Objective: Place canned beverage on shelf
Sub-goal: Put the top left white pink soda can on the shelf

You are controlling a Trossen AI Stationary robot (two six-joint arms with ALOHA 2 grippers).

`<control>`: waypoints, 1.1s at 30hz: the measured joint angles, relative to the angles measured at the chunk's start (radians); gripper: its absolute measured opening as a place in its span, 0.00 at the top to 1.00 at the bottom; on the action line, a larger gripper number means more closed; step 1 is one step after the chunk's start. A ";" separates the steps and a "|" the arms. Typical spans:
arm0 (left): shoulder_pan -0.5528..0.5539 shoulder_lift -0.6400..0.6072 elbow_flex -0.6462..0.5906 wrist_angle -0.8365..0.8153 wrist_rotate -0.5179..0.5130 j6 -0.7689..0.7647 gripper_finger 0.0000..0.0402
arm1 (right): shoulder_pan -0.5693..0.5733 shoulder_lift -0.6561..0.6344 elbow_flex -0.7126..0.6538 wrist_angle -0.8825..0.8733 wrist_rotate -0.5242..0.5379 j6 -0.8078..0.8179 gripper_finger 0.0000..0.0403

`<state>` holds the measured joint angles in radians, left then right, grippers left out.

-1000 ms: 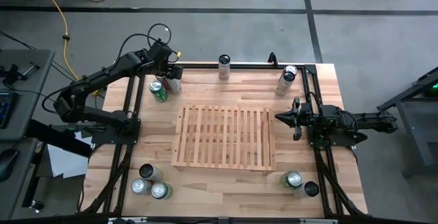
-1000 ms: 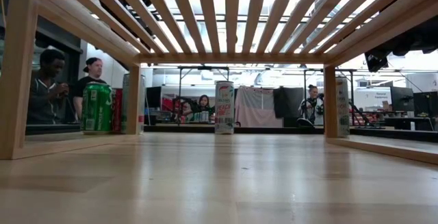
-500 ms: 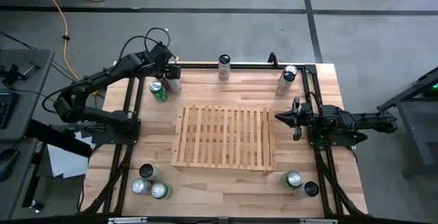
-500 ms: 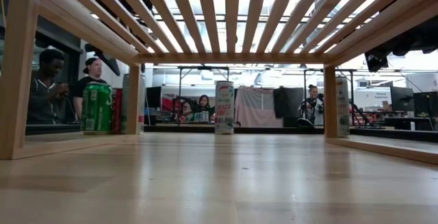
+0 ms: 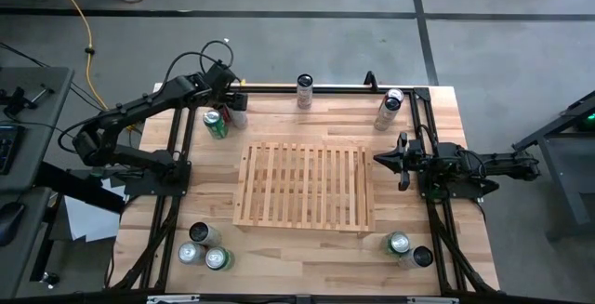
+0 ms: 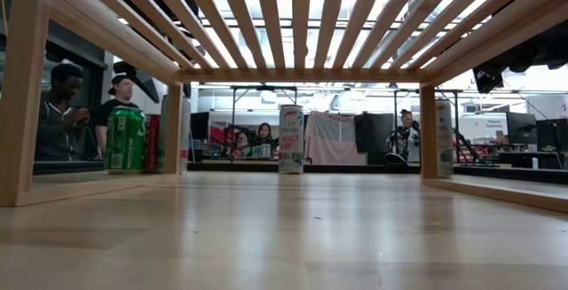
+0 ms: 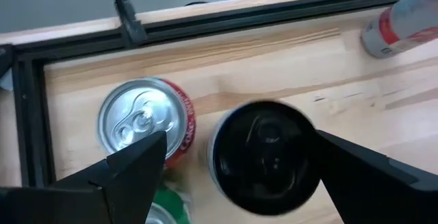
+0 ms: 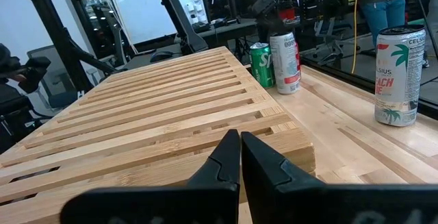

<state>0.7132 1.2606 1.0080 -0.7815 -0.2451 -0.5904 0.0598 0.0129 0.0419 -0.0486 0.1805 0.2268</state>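
Observation:
Three cans stand together at the table's far left corner: a black-topped can [image 7: 263, 157], a red can [image 7: 144, 121] with a silver top, and a green can [image 5: 215, 125]. My left gripper [image 7: 239, 142] hangs open above them, pointing steeply down. Its fingers stand on either side of the black-topped can without touching it. The slatted light-wood shelf [image 5: 302, 186] stands on the middle of the table with nothing on it. My right gripper [image 5: 378, 160] waits shut and level at the shelf's right edge, and its closed fingers [image 8: 241, 157] show in the right wrist view.
A single can stands at the far edge's middle [image 5: 305, 90] and two cans together at the far right [image 5: 390, 107]. Clusters of cans stand at the near left [image 5: 200, 246] and near right [image 5: 405, 248]. A black rail [image 7: 205, 18] runs along the table edge beyond the cans. People sit in the room behind [image 6: 62, 113].
My left gripper has come down a little over the cans at the far left corner and stays open. One of its dark fingers now shows in the low view above the green can. No can has moved.

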 joint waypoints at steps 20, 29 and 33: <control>-0.032 -0.001 0.000 0.038 0.079 0.040 0.13 | 0.000 0.000 0.000 0.000 0.000 0.000 1.00; -0.048 -0.001 0.000 0.023 0.079 0.153 0.13 | 0.000 0.000 0.000 0.000 0.000 0.000 1.00; -0.048 -0.001 0.000 0.023 0.079 0.238 0.13 | 0.000 0.000 0.000 0.000 0.000 0.000 1.00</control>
<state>0.6655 1.2594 1.0084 -0.7582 -0.1661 -0.3525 0.0600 0.0131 0.0419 -0.0486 0.1803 0.2267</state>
